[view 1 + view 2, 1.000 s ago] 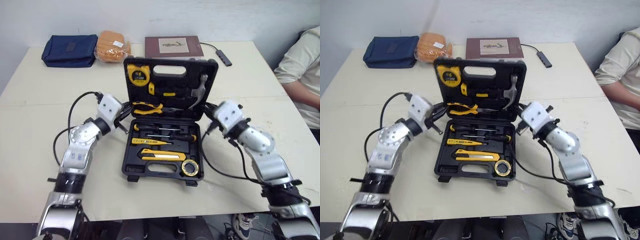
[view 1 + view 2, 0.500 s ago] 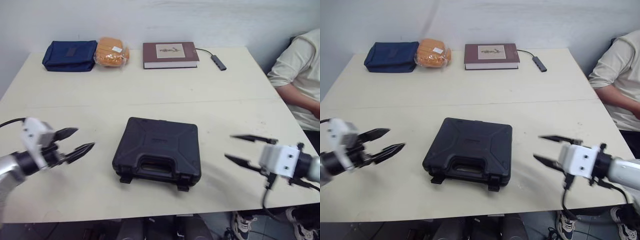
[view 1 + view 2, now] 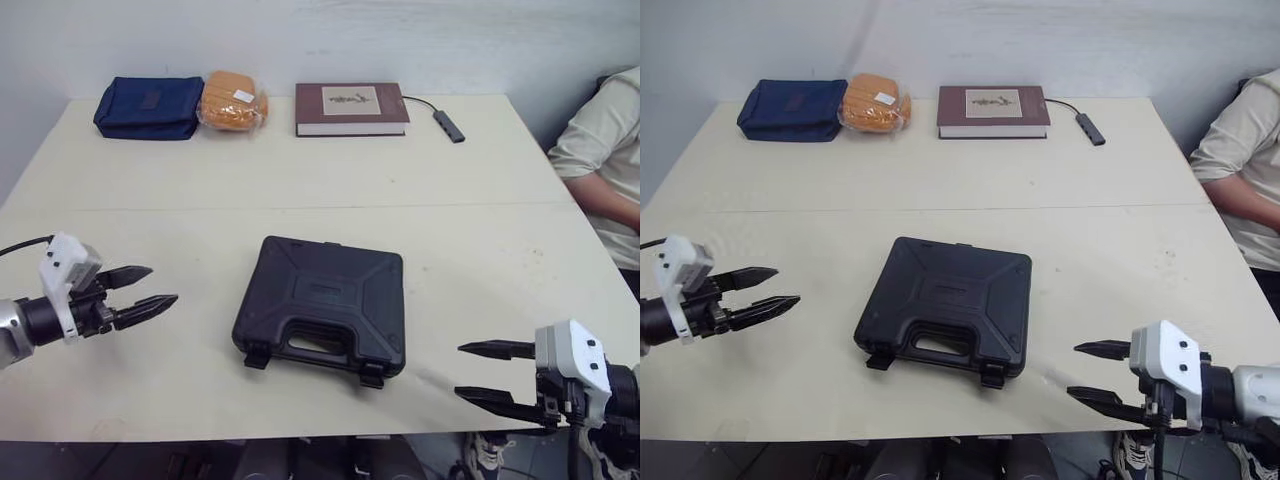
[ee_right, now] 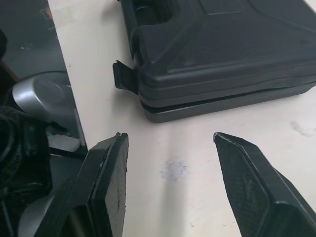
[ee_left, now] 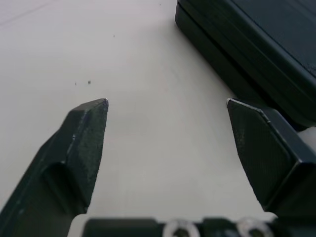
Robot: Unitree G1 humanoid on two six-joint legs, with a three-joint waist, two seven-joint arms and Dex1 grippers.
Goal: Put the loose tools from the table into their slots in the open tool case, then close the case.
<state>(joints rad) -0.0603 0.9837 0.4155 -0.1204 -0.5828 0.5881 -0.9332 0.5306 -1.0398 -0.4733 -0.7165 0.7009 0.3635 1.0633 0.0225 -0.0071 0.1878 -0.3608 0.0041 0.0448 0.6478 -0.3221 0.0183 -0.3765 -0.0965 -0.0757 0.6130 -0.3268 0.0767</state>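
Observation:
The black tool case point(image 3: 322, 306) lies shut and flat in the middle of the table, handle toward the front edge, both latches hanging loose. My left gripper point(image 3: 158, 286) is open and empty, hovering left of the case with a gap between. My right gripper point(image 3: 466, 370) is open and empty near the front edge, right of the case. The left wrist view has the case's corner point(image 5: 256, 54) beyond the open fingers. The right wrist view looks at the case's right side point(image 4: 217, 64) and one latch point(image 4: 124, 76).
Along the far edge lie a navy pouch point(image 3: 147, 106), an orange packet point(image 3: 232, 100), a brown book point(image 3: 351, 108) and a dark adapter point(image 3: 449, 125) with cable. A person's sleeve and arm point(image 3: 605, 160) reach in at the right edge of the table point(image 3: 200, 190).
Earlier the case stood open with tools in it and both grippers at its sides; now it is shut. Both grippers have opened and drawn back outward; the right one moved toward the front edge.

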